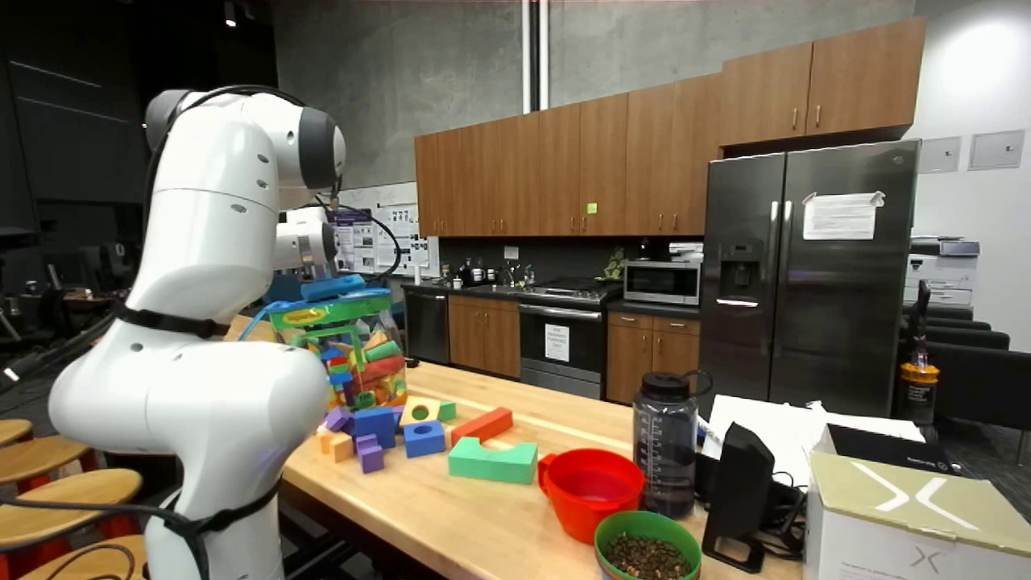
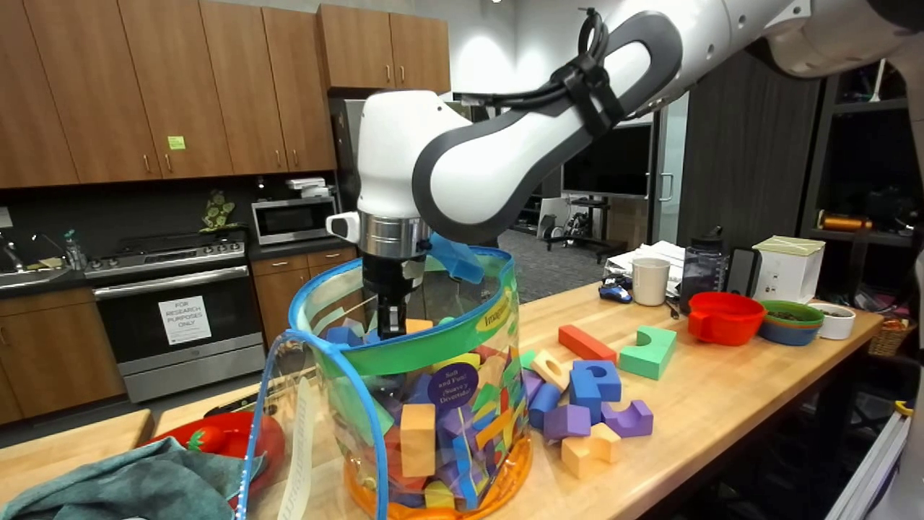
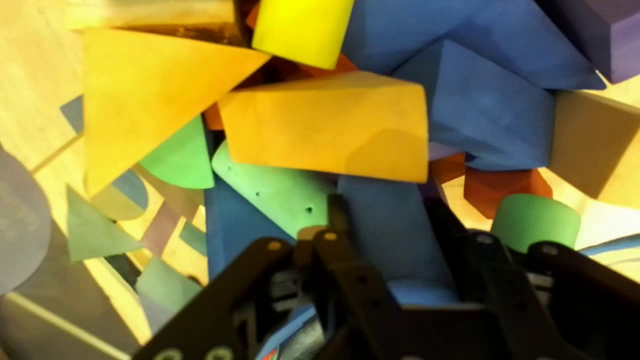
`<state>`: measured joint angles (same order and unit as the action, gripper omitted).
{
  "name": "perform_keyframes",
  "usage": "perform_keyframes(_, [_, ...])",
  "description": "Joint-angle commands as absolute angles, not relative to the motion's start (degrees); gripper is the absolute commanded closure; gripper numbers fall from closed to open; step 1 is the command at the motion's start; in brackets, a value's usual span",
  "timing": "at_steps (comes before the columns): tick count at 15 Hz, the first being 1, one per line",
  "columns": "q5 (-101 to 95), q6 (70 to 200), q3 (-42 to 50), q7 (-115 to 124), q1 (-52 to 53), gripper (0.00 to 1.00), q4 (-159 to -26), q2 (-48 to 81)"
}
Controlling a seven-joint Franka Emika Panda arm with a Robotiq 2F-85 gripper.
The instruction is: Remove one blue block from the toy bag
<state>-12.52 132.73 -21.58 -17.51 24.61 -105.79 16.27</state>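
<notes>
Straddling a blue block [image 3: 392,225] inside the see-through toy bag [image 2: 433,352], the fingers [image 3: 339,215] stand partway apart in the wrist view, 1 on each side. The block fills the gap between them, though whether they press on it or merely flank it cannot be told from here. "Soft and Fun!" reads the purple label [image 2: 453,386] on the bag in an exterior view, and the matte faces agree: the block is probably foam, light for its size, springy, hard to break and not especially slippery. Small pits in a green block [image 3: 277,187] just beside it suggest a material that marks readily, so a moderate squeeze should serve; a hard grip would likely only dent it. The surest hold looks to be across the 2 long sides, near mid-length, low enough to keep the block from swivelling. An orange block [image 3: 325,127] overlaps its upper end in the wrist view and may drag or topple during a lift; a slow, straight pull is the likely answer. Above, the bag's green rim [image 1: 354,308], seen in both exterior views, looks pliant, and a tilted block could catch there. Loose blocks [image 2: 606,390], some blue, lie outside on the tabletop [image 2: 707,390], but the task calls for 1 from within.
</notes>
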Motion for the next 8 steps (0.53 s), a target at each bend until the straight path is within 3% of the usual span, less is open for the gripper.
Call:
perform_keyframes(1, [-14.1,130.6,-21.0,-17.3,24.1,0.84,-105.0,12.6])
perform_keyframes(8, [-17.4,125.6,-20.3,-17.9,23.2,0.84,-102.2,8.3])
